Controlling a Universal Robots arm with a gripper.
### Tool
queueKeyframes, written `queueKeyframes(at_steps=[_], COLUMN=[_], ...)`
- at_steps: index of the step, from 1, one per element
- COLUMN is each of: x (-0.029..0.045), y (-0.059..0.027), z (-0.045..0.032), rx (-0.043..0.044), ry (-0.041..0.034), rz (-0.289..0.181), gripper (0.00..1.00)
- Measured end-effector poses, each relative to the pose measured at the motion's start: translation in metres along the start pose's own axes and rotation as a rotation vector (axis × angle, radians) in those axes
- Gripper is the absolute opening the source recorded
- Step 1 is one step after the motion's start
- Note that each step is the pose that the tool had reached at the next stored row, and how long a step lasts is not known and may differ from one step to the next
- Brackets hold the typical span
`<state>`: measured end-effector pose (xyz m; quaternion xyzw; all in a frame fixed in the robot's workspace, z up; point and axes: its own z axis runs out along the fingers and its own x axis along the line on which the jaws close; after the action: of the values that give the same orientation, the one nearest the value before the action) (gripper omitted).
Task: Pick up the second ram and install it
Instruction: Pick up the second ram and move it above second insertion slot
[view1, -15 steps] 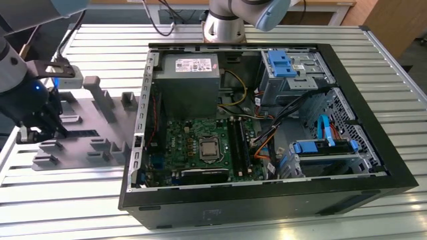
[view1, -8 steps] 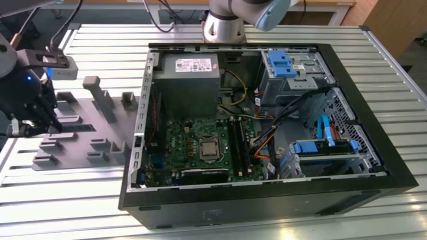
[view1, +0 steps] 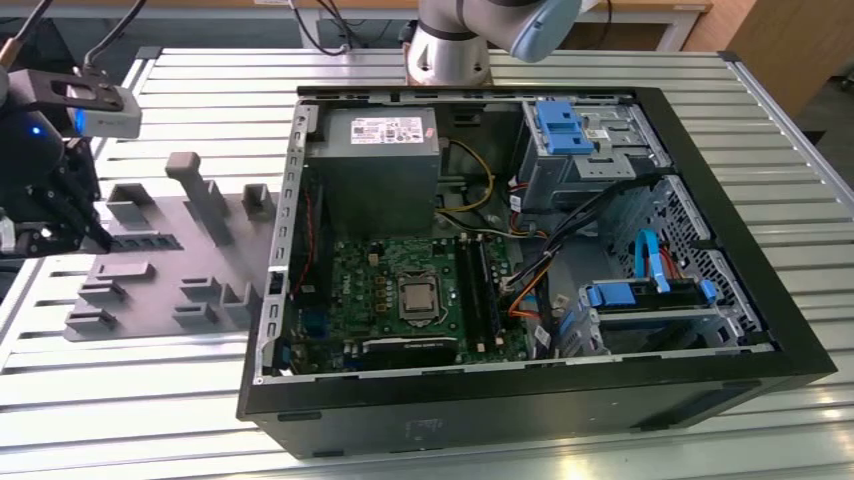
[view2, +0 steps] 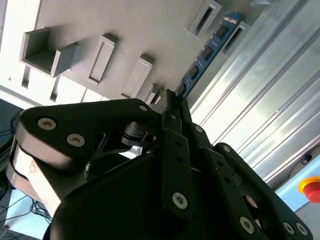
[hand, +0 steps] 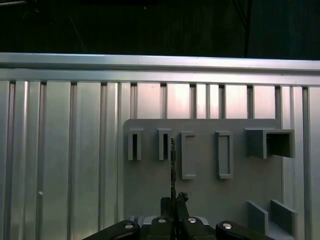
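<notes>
Tabletop: end effector clamps second ram.

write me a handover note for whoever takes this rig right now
Gripper: shut on the second ram, which juts out past the fingertips.
Where: over the grey holder plate at the exterior view's left, apart from the open computer case.
Done: the ram is gripped.
Left: it is not yet installed. The long black slots on the motherboard sit inside the case, away from the gripper.
</notes>
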<state>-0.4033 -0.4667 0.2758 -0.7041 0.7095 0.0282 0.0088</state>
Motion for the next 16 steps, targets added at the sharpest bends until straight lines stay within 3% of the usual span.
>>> queueKeyframes(at_steps=[16], x=[-0.0001], y=[0.0001], z=[-0.0027], rx=[-0.0003], ry=[0.0003], rz=[0.000], gripper=[0.14])
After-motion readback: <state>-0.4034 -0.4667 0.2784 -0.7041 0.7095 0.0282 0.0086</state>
